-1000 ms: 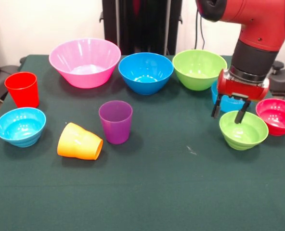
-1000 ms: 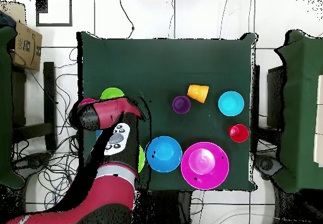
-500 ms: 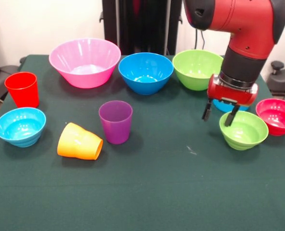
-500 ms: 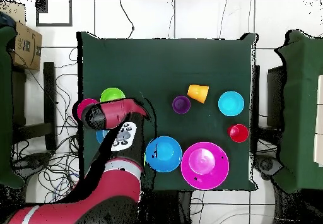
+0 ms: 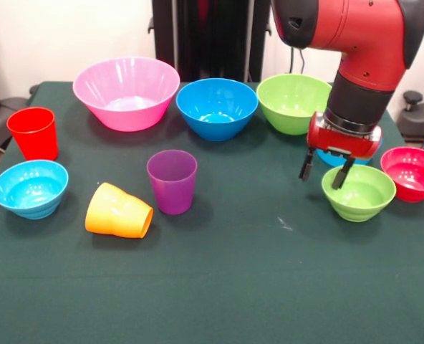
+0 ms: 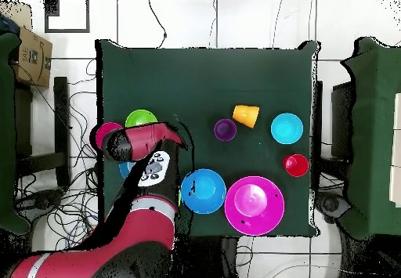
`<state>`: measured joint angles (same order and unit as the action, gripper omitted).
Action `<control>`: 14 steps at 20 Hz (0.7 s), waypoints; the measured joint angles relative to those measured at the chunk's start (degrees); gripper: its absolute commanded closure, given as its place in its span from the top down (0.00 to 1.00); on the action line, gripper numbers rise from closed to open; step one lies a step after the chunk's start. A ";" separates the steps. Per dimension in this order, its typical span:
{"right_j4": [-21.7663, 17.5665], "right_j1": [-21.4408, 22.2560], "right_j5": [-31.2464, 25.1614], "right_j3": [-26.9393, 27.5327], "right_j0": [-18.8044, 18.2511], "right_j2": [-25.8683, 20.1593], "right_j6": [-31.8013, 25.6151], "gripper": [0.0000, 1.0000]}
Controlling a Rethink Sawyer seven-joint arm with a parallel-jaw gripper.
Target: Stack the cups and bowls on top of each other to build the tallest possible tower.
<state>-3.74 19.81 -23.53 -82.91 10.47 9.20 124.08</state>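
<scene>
The gripper (image 5: 322,170) hangs with its fingers spread, empty, one tip over the left rim of the small lime green bowl (image 5: 358,193) at the right. Nothing is stacked yet: every bowl and cup stands apart on the table (image 5: 219,287), so the whole tower remains to build. All the bowls look empty; the orange cup (image 5: 117,211) lies tipped on its side

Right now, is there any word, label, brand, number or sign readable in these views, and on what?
Cardboard box, off the table in the overhead view: dark print, too small to read.
Arm: a white panel with dark marks, unreadable.
Cups, bowls and table: no text.
</scene>
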 measured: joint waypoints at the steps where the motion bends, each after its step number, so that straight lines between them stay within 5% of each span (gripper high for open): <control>1: 0.01 -0.05 0.01 0.02 0.00 0.01 0.00 1.00; 13: 0.02 -2.02 0.01 0.35 0.19 0.00 0.00 1.00; 14: 0.01 -1.98 -0.01 0.46 0.20 0.07 0.00 0.00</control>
<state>-3.73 17.83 -23.54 -82.46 10.67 9.27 124.08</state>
